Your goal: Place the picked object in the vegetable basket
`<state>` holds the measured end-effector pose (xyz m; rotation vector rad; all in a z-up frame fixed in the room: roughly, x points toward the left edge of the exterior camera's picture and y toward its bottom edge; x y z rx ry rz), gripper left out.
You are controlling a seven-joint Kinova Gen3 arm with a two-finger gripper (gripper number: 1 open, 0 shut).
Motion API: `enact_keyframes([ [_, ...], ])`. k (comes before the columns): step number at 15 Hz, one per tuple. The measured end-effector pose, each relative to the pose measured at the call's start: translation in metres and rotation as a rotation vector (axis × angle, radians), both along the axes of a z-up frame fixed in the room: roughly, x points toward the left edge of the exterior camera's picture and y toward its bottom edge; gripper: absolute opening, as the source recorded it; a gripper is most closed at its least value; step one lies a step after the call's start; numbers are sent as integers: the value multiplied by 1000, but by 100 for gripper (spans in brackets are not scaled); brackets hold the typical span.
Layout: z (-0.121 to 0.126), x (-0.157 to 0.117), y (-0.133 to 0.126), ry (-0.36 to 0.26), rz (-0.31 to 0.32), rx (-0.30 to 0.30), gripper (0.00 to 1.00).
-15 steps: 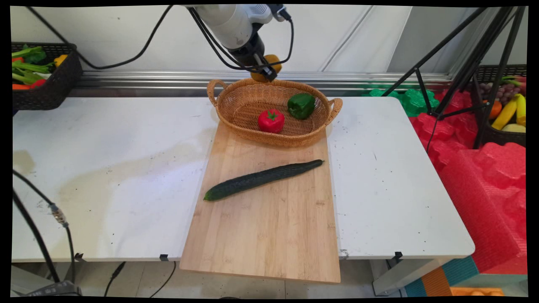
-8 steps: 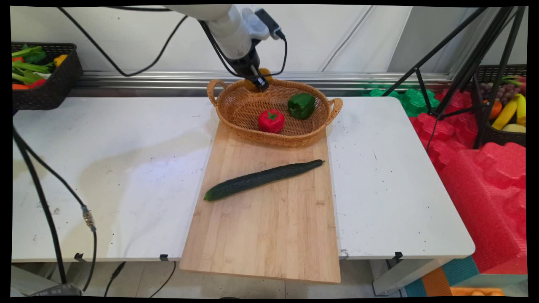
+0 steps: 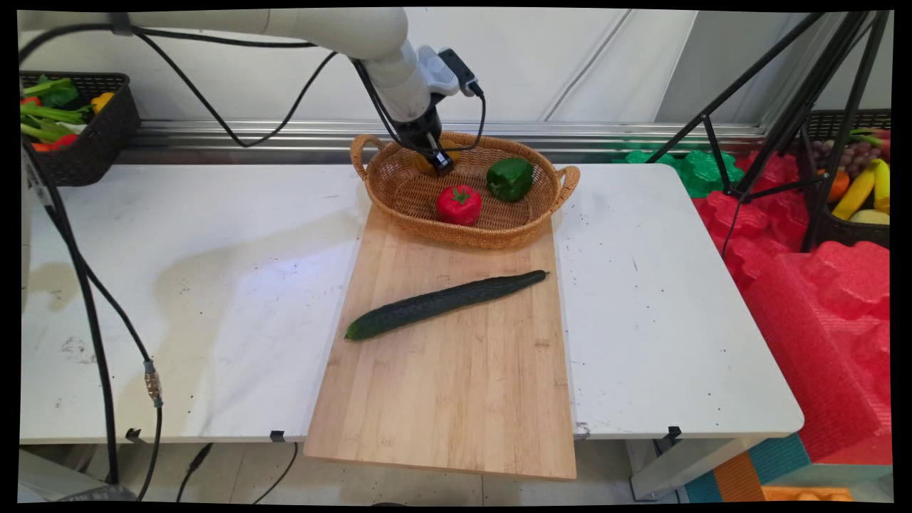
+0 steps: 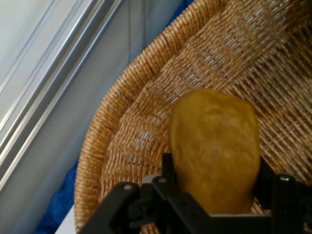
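1. Arm pose: the white arm enters from the upper left of the main view, runs level along the top edge, then bends down and to the right, so that the gripper (image 3: 436,158) reaches into the far left part of the wicker basket (image 3: 563,187). Black cables hang from the arm.
2. Fingers: in the hand view the gripper (image 4: 214,195) has one black finger on each side of a yellow-brown potato (image 4: 214,146), clamped narrowly against its flanks. The potato stands up between them, with the basket's woven wall directly behind it.
3. Held thing: in the main view the potato (image 3: 425,162) shows only partly, behind the gripper, below the basket's far rim. Whether it touches the basket's floor cannot be told.
4. Basket contents: a red tomato (image 3: 459,204) lies near the centre and a green bell pepper (image 3: 510,178) to its upper right, both apart from the gripper.
5. Surroundings: the basket sits at the far end of a wooden cutting board (image 3: 449,385), on the table (image 3: 185,285). A dark green cucumber (image 3: 442,303) lies diagonally on the board, nearer the bottom of the frame than the basket.
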<state>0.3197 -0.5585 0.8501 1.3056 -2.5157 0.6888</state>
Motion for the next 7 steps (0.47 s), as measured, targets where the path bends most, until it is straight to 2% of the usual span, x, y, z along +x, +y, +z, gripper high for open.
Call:
enact_keyframes([
  [3,-11,1,-9,-2,-12,4,0],
  [4,-14,1,-11,-2,-17,3,100],
  [7,-17,0,-14,0,-27,-6,100],
])
